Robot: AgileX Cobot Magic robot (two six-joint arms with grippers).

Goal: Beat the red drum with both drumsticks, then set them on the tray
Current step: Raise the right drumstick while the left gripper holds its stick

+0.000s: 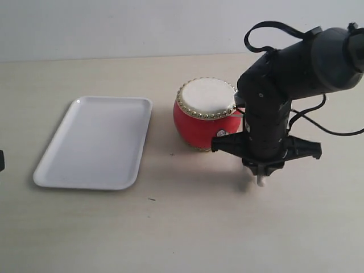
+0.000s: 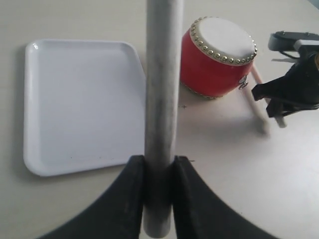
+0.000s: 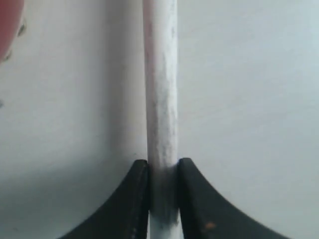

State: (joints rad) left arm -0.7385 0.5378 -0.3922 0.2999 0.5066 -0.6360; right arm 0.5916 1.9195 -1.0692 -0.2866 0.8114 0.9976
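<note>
The red drum (image 1: pixel 203 116) stands upright at the table's middle, cream skin up; it also shows in the left wrist view (image 2: pixel 215 57). The white tray (image 1: pixel 94 139) lies to its left, bare. My right gripper (image 1: pixel 260 170) points down just right of the drum and is shut on one drumstick (image 3: pixel 160 94), which lies low at the table beside the drum (image 2: pixel 258 107). My left gripper (image 2: pixel 159 160) is shut on the other drumstick (image 2: pixel 162 84), held high off to the left of the tray. In the exterior view the left gripper is out of frame.
The right arm's dark body and cables (image 1: pixel 296 68) hang over the table right of the drum. A sliver of the red drum (image 3: pixel 7 25) shows in the corner of the right wrist view. Bare beige tabletop (image 1: pixel 182 227) runs along the front.
</note>
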